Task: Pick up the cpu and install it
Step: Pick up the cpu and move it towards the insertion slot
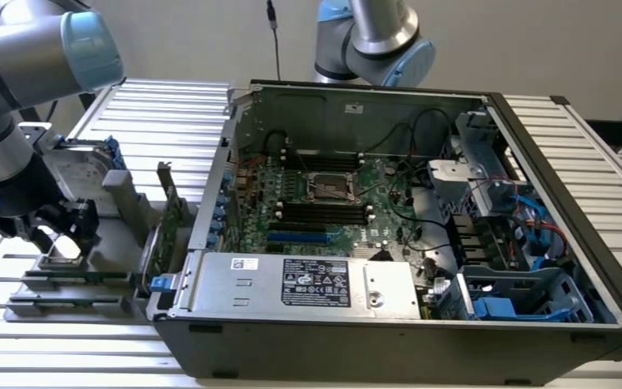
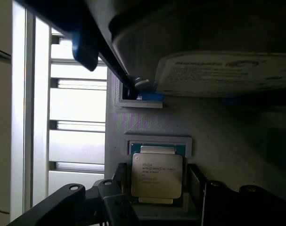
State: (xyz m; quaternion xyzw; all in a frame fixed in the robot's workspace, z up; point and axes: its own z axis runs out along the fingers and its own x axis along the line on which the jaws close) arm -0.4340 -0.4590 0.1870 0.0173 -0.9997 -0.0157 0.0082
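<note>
We see an open computer case (image 1: 398, 344) on the slatted counter (image 1: 165, 105), motherboard (image 1: 322, 215) and power supply (image 1: 300, 284) exposed; beside it, a grey rack (image 1: 122, 198) holds a green card (image 1: 168, 212).

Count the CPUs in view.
1. The cpu lies flat in a recess of the grey holder, outside the computer case. Others may be hidden inside the case.

The cpu at rest in its pocket.
The cpu (image 2: 157, 175) is a small, flat, square chip with a dull silver top bearing printed lettering and a thin green rim. It lies level, top up, in a framed recess of the grey tray (image 2: 147, 123).
</note>
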